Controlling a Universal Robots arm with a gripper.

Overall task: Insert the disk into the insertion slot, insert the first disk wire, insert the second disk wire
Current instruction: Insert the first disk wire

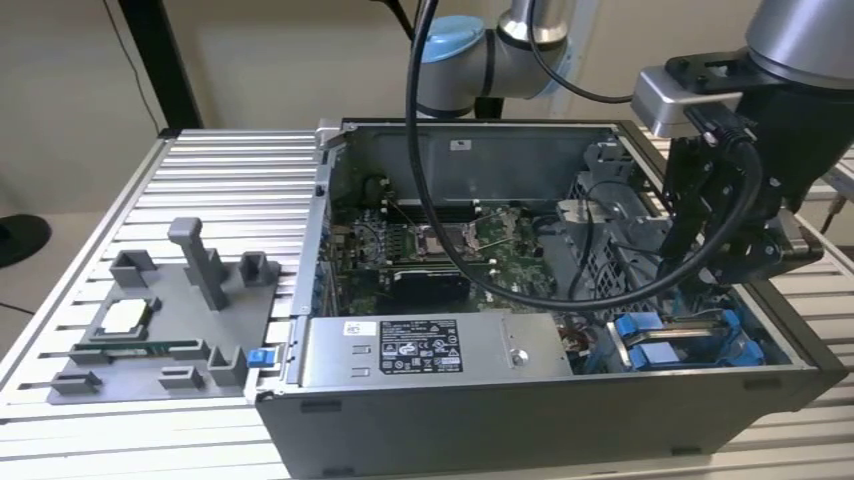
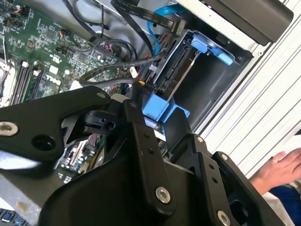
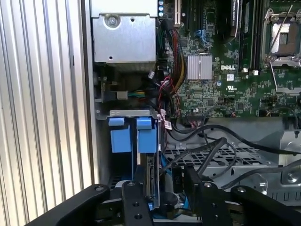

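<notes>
The case [image 1: 534,420] sits on the worktop [image 1: 227,180], a fixture plate [image 1: 160,345] at the exterior view's left. Inside, the disk [image 1: 667,345] stands in the corner bay beside the power-supply box [image 1: 427,350], tool [image 2: 156,112] right over it.

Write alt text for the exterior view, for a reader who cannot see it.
The robot's tool reaches into an open computer case, just above blue drive carriers at the exterior view's right. A grey power-supply box lies along the case's near side.
</notes>
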